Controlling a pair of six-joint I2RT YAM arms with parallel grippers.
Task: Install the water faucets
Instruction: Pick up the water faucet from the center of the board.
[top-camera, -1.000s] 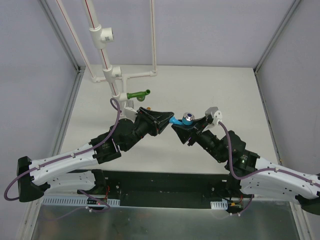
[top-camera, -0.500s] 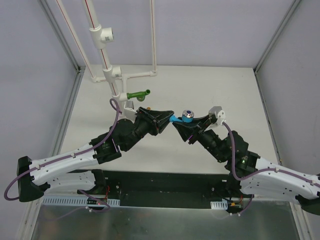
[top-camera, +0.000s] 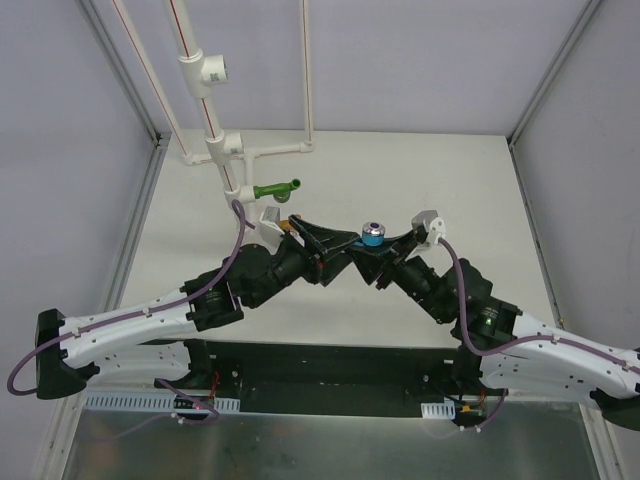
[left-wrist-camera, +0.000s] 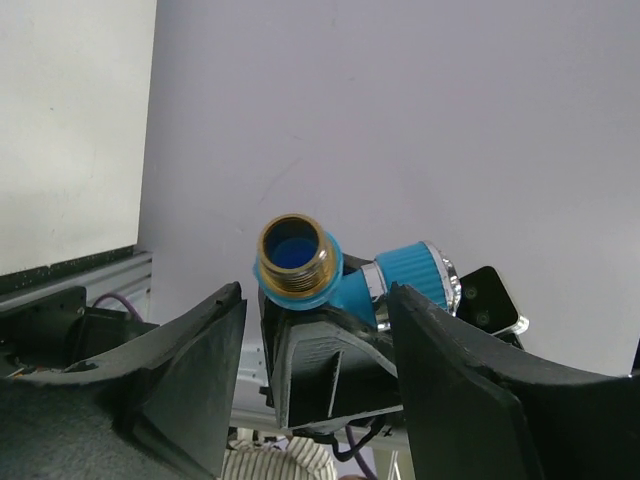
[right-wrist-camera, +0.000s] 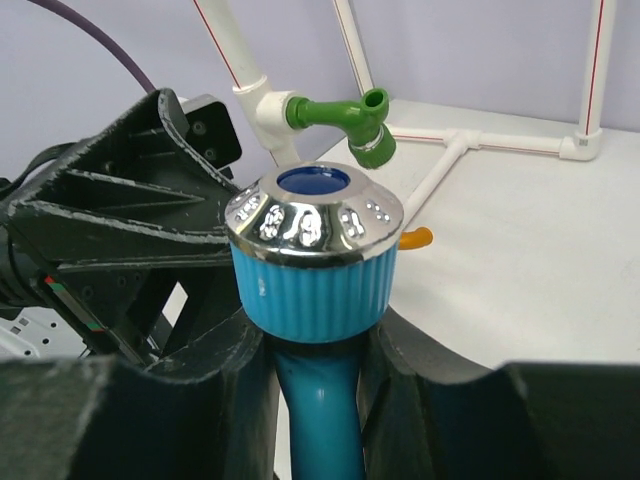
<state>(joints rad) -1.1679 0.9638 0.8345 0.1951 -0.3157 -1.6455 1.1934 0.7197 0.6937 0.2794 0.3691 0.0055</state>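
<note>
I've got R gripper (right-wrist-camera: 315, 372) clamped on the light blue faucet (right-wrist-camera: 313, 290), chrome cap (right-wrist-camera: 314, 212) up above its jaws, L gripper (left-wrist-camera: 315, 300) jaws apart either side of its brass threaded end (left-wrist-camera: 291, 252), not touching, w/ green faucet (top-camera: 277, 189) beyond both on the white pipe (top-camera: 216, 150).

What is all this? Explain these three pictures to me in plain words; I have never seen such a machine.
Two robot arms are bolted at a table's near edge. The wide picture looks down from above and behind them; the other two come from cameras on each wrist. The right end effector is shut on a light blue faucet. The left end effector is open, its fingers either side of that faucet's brass threaded end. On the table stands a white pipe frame with a green faucet already fitted.
</note>
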